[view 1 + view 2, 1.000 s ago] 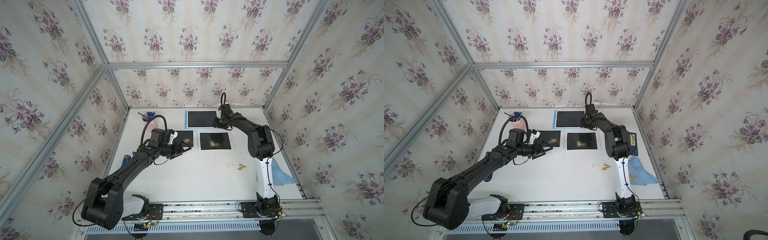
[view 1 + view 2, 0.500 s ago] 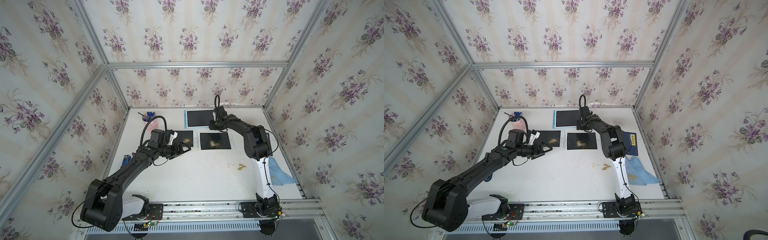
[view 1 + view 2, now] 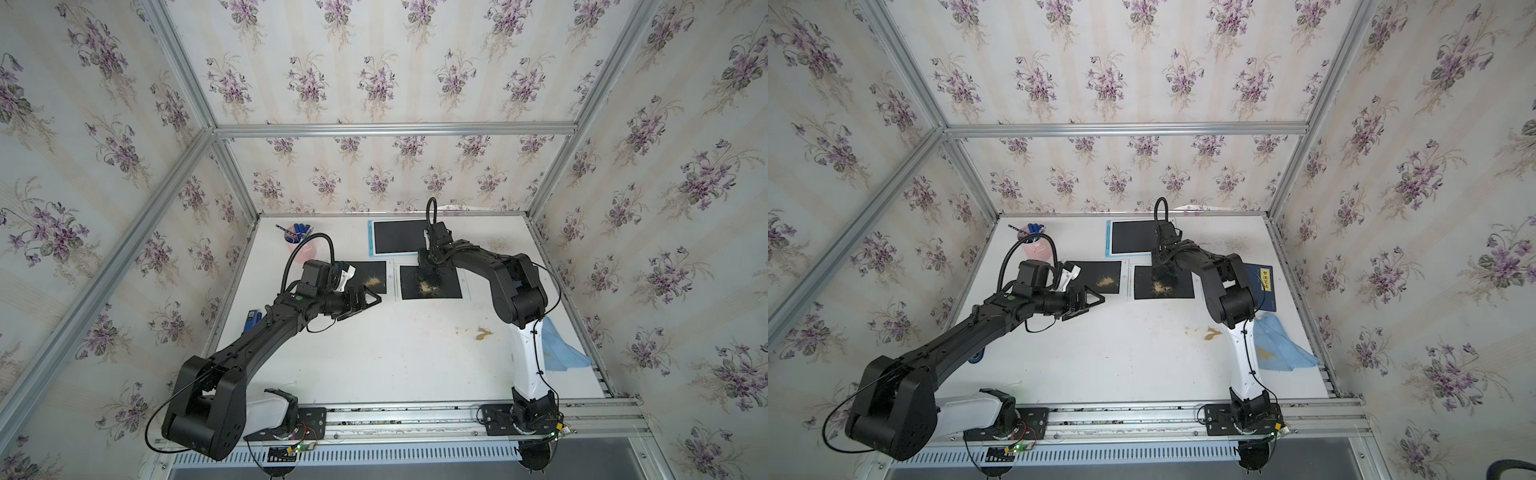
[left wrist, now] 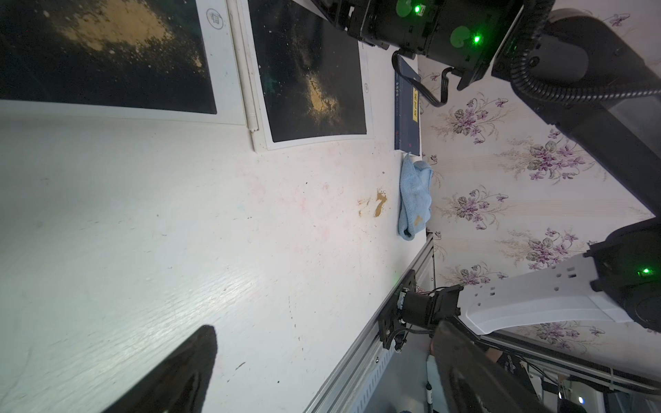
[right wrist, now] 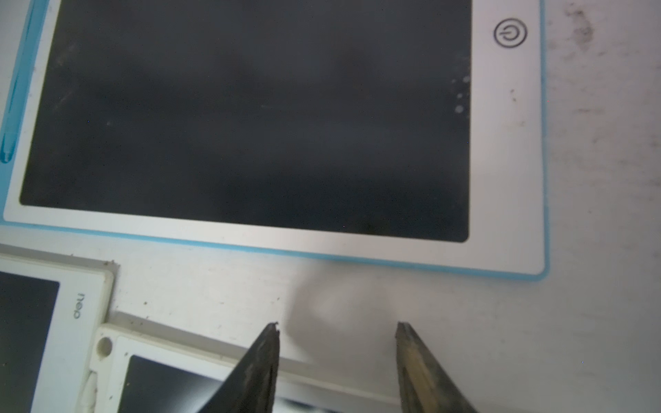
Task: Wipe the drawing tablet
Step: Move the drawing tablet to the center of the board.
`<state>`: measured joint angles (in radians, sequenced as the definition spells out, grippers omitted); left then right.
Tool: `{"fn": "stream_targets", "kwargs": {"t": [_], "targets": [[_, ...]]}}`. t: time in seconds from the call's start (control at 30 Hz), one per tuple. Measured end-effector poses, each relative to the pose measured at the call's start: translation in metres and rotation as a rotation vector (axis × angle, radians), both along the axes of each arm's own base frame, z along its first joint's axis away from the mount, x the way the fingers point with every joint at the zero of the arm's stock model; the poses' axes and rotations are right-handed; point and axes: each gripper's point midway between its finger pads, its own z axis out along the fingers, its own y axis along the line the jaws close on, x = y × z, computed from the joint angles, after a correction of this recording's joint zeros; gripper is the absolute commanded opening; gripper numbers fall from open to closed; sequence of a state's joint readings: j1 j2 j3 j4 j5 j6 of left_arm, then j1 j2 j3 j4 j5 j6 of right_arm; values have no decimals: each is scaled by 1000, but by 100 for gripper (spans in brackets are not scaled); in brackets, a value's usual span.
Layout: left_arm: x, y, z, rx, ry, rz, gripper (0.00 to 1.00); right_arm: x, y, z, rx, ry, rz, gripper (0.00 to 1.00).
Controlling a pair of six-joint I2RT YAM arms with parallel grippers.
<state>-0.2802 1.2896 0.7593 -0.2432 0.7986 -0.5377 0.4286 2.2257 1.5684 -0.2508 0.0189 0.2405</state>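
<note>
My right gripper and left gripper both hang apart, empty. The powdered drawing tablet lies just beside the right gripper; the cloth is well apart. Bare jaws touching down could scratch the screen.

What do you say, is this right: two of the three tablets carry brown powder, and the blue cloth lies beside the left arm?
Wrong side: the blue cloth lies beside the right arm, as both top views show. The rest holds.

Even, soft light in both top views, edges bowed — close up, the blue-rimmed drawing tablet looks hazy, perhaps motion blur.
</note>
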Motion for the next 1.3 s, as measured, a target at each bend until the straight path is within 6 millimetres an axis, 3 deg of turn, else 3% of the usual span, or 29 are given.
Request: {"fn": "stream_targets", "kwargs": {"t": [0.23,0.67,1.03,1.3], "targets": [[-10,4,-7,17,17,4,96,-18,10,0,-9,-6,19,54],[-14,5,-11,20,17,-2,96,-63,2,-1,12,-3,18,53],[-19,4,-22,15,51,-7,96,-85,12,0,19,3,45,53],[-21,-2,-25,4,55,-24,96,-114,30,1,31,22,96,53]]}}
